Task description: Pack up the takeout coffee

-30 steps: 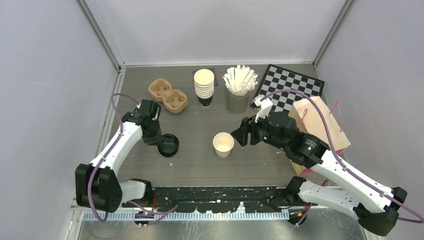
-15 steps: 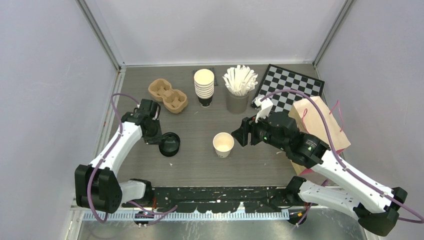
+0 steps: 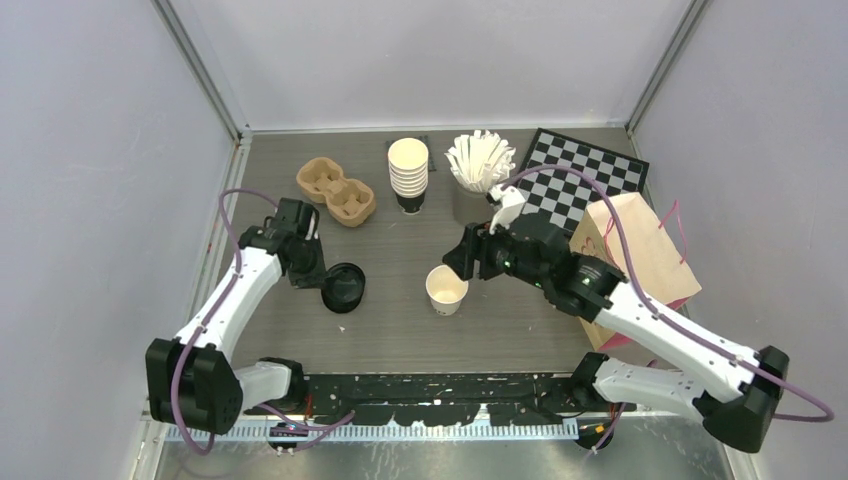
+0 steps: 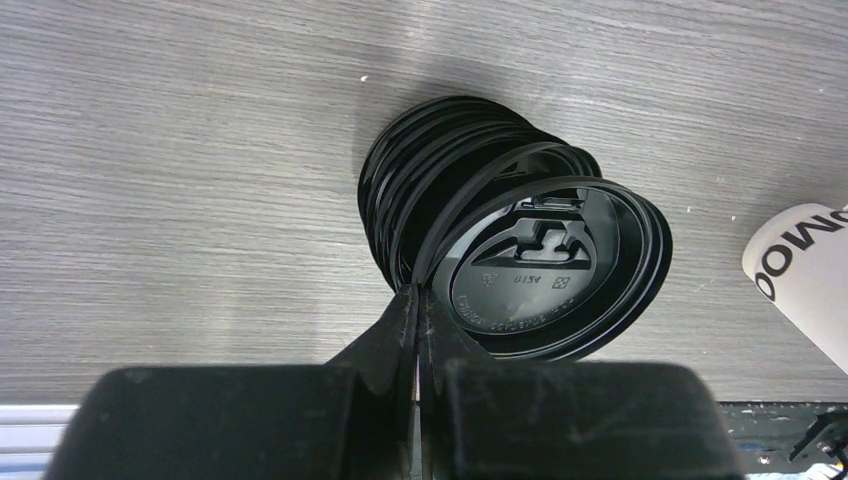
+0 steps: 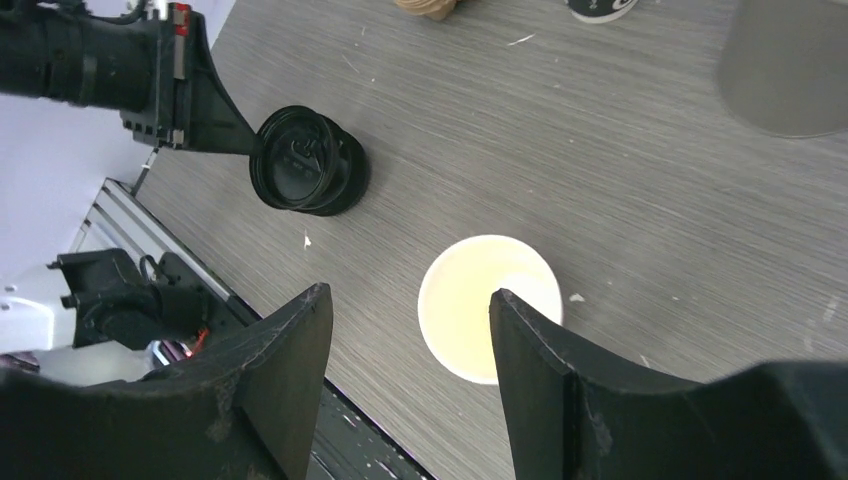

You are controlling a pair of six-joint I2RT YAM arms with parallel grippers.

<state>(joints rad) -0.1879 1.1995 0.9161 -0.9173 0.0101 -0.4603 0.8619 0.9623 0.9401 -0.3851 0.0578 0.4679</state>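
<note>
No lidded cup shows in any view. A lidless cream cup (image 3: 446,288) stands upright mid-table. It also shows in the right wrist view (image 5: 490,305). My right gripper (image 3: 463,262) is open just above and beside it, with the cup partly behind the right finger in the wrist view (image 5: 408,294). My left gripper (image 3: 318,280) is shut on the rim of one black lid (image 4: 555,270). The lid is tilted up off the stack of black lids (image 4: 440,170). The pinch shows in the left wrist view (image 4: 418,295).
A stack of lidless cream cups (image 3: 408,170) stands at the back. A brown two-hole cup carrier (image 3: 336,190) lies at the back left. A grey pot of white sticks (image 3: 478,165), a chessboard (image 3: 575,170) and a brown paper bag (image 3: 640,255) are on the right.
My right arm has moved left, bringing its open gripper over to the lidless cup. The left gripper has closed on the lid, nearly still.
</note>
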